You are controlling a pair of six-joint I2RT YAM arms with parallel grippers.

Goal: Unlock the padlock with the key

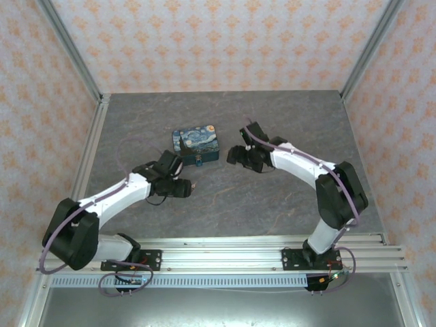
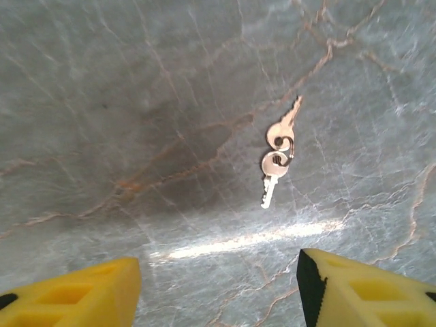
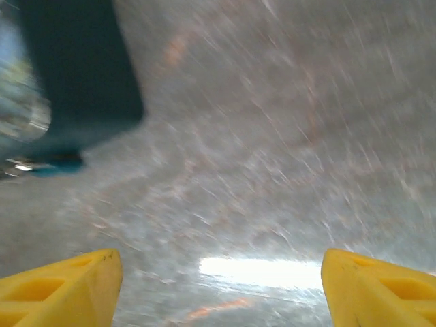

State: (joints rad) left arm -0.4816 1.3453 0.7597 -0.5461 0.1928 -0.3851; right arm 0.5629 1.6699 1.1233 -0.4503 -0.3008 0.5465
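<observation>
Fingers on my left arm (image 1: 185, 185) hang low over the grey marbled bench (image 1: 272, 204), left of its middle, and point to the right. They stand apart with nothing between them. On the left wrist camera their two yellow fingertips (image 2: 82, 293) sit in the lower corners with bare stone in the gap. Ahead of that gap, and nearer the right fingertip, lie the keys (image 2: 278, 153): two small brassy ones joined by a little ring, flat on the bench. One blade points up and to the right, the other points down. They touch neither fingertip.

Further right and farther back on the bench lies the blue swirl-painted tin (image 1: 196, 146), flat, with its long side across the view. The padlock (image 1: 198, 162) hangs at the middle of the tin's near side, touching it. It is too small from above for me to tell whether its shackle is shut.

Right of the tin, my right fingers (image 1: 233, 155) hover just beside its right end and point left at it. They too stand apart and hold nothing. On the right wrist camera the picture is blurred: the yellow fingertips (image 3: 61, 286) frame bare bench, and the tin's dark corner sits at the upper left, clear of both tips.
</observation>
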